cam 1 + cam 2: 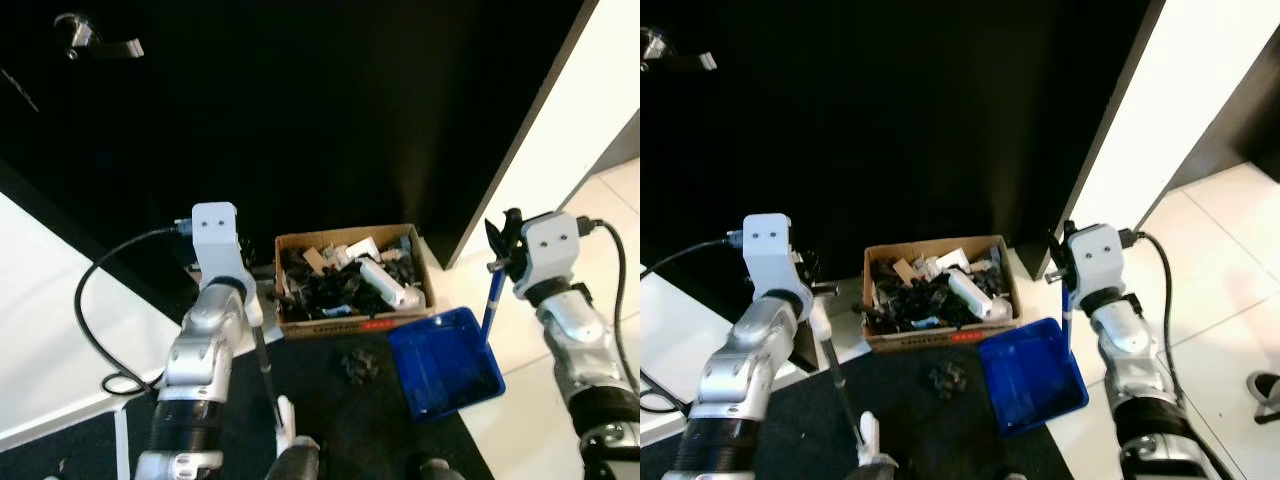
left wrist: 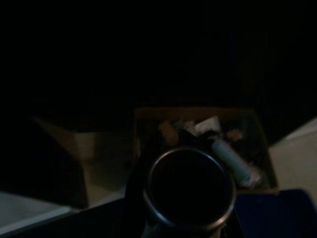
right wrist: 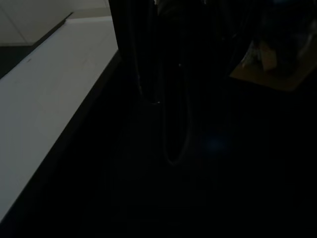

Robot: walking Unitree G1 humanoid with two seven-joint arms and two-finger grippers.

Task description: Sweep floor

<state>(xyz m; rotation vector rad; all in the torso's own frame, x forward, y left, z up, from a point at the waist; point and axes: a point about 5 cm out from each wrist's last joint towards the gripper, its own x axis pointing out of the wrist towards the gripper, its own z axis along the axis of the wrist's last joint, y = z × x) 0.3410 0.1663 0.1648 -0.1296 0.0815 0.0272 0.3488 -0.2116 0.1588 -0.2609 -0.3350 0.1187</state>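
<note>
My left gripper point(image 1: 818, 292) is shut on a thin dark broom handle point(image 1: 267, 375), which slants down to a white fitting point(image 1: 285, 420) near the bottom edge. The left wrist view looks down on the handle's round top end point(image 2: 188, 191). My right gripper point(image 1: 503, 258) is shut on the blue handle point(image 1: 491, 300) of a blue dustpan point(image 1: 445, 365). The pan rests on the floor at the edge of the dark mat point(image 1: 340, 420). A small dark clump of debris point(image 1: 360, 367) lies on the mat just left of the pan.
A cardboard box point(image 1: 350, 318) full of dark and white junk stands behind the debris, against a black door with a metal handle point(image 1: 95, 42). White tiles point(image 1: 610, 210) lie to the right and a white surface point(image 1: 60, 330) to the left. A shoe point(image 1: 1265, 385) is at far right.
</note>
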